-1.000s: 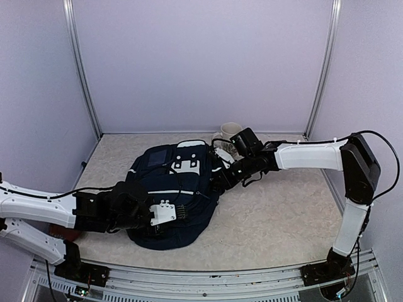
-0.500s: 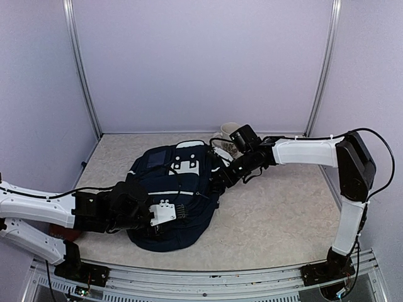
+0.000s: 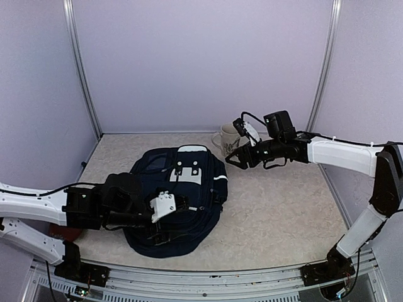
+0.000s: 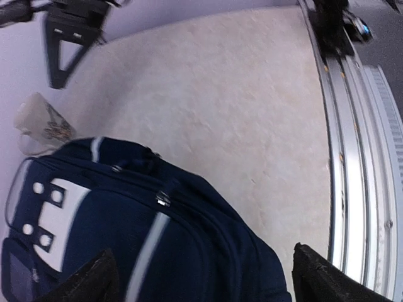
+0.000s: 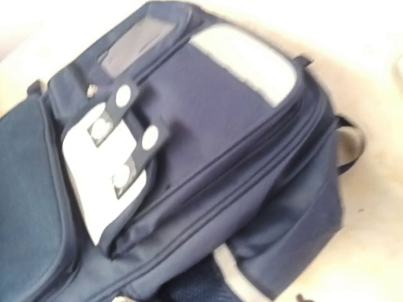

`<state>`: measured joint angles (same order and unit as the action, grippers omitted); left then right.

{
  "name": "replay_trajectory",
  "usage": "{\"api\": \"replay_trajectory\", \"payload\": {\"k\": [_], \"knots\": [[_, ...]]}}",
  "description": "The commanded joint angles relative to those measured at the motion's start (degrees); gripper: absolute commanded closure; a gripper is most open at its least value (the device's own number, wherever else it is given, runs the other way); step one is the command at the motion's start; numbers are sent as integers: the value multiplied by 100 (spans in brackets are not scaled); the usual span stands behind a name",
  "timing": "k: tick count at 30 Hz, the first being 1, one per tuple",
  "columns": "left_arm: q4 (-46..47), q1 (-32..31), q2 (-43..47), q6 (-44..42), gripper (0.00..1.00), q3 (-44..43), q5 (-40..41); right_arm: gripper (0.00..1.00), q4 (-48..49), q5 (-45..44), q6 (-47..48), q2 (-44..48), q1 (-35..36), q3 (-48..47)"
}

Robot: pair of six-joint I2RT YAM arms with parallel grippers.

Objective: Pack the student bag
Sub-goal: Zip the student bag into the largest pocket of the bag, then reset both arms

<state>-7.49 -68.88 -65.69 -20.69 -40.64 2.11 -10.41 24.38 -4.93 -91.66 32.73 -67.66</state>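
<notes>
one bag (image 3: 201,195) flat on bench (image 3: 283,207), left of middle, looks zipped shut. left fingers (image 4: 94,280) spread wide over its lower end, holding nothing. right fingers (image 3: 234,158) hang in air beside mug (image 3: 228,136); released. likely step: opening bag. next needs zipper pull (image 4: 163,199) pinched, fabric held.

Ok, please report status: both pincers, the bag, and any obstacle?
Left pincer open, over student bag. Right pincer off the bag, near mug, open. Bag flat on table; mug close by its top corner.
</notes>
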Motion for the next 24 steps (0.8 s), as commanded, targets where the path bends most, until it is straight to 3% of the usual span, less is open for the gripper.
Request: {"api": "replay_trajectory", "payload": {"k": [1, 7, 12, 18, 21, 24], "knots": [[1037, 770, 396, 1077, 2, -377, 793, 38, 194, -608, -217, 216, -39, 254], [-98, 3207, -358, 3363, 2, -1082, 1777, 36, 1083, -907, -808, 939, -503, 1155], [-52, 4809, -448, 5021, 2, -585, 1380, 34, 1584, -1211, -1304, 1748, -1549, 2103], [1158, 5964, 373, 5244, 1, 496, 1418, 31, 2570, -769, -2090, 3038, -3825, 3650], [1886, 6200, 874, 5156, 1, 934, 1261, 26, 2803, -1648, -1997, 3613, -4188, 4295], [1939, 6291, 1057, 4758, 1, 952, 1586, 16, 3367, -2517, -2076, 4043, -4196, 4956]]}}
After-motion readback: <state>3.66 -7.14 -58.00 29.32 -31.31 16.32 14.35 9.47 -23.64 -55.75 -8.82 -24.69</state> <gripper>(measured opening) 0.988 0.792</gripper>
